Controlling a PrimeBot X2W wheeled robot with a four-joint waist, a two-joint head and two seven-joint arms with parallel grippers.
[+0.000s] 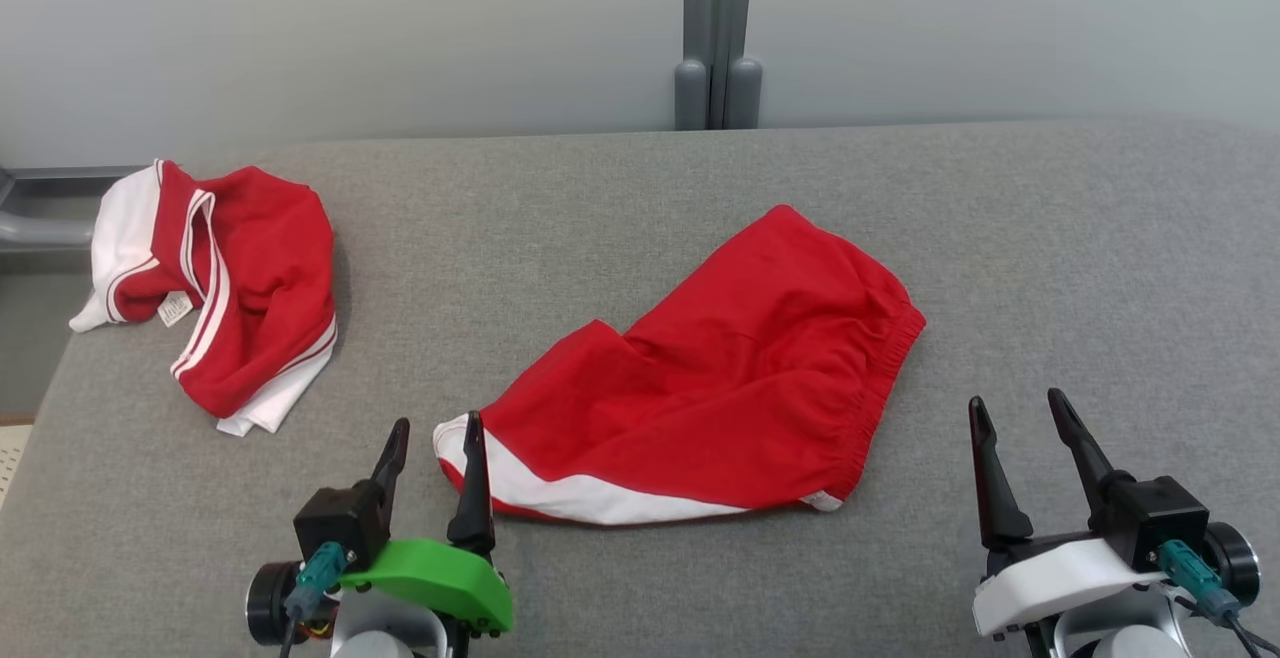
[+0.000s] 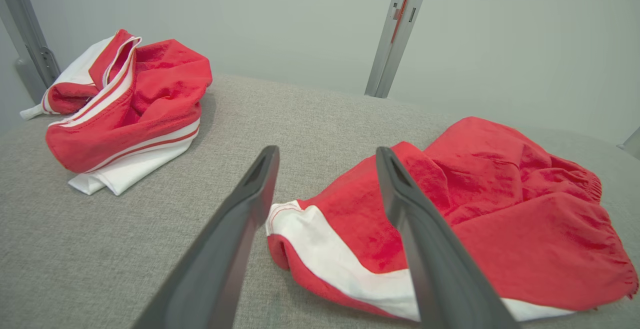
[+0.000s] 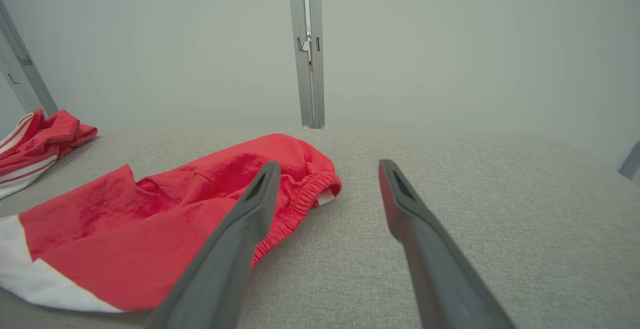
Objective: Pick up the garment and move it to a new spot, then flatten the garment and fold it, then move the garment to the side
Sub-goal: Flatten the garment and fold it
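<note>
Though already lying near the middle of the grey fabric-covered table (image 1: 1050,238), treat the red shorts (image 1: 740,388) as far from flat: skewed on a diagonal, elastic waistband (image 1: 885,388) toward the right, white-striped hem (image 1: 570,493) toward the near left, with a folded-over flap (image 1: 610,338) along the far-left edge and wrinkles just inside the waistband. Judge flattening to be the step in hand. Note the left gripper (image 1: 437,420) with fingers spread and empty, poised at the white hem corner, not touching the cloth. Note the right gripper (image 1: 1015,398) likewise spread and empty, just beside the waistband but clear of it. Take opposite ends with both: pinch the full thickness at the hem corner with the left, and reach in with the right to catch the near corner of the waistband. Lift only a little, draw the two ends apart to tension the fabric, then lay down squarely along the near edge of the table. Open out the flap afterwards with a light outward sweep. Avoid digging fingertips into the table cover, and avoid grabbing a single layer, likely to pull the leg open and add creases. Keep well away from the second red and white garment (image 1: 250,278) bunched at the far left.
</note>
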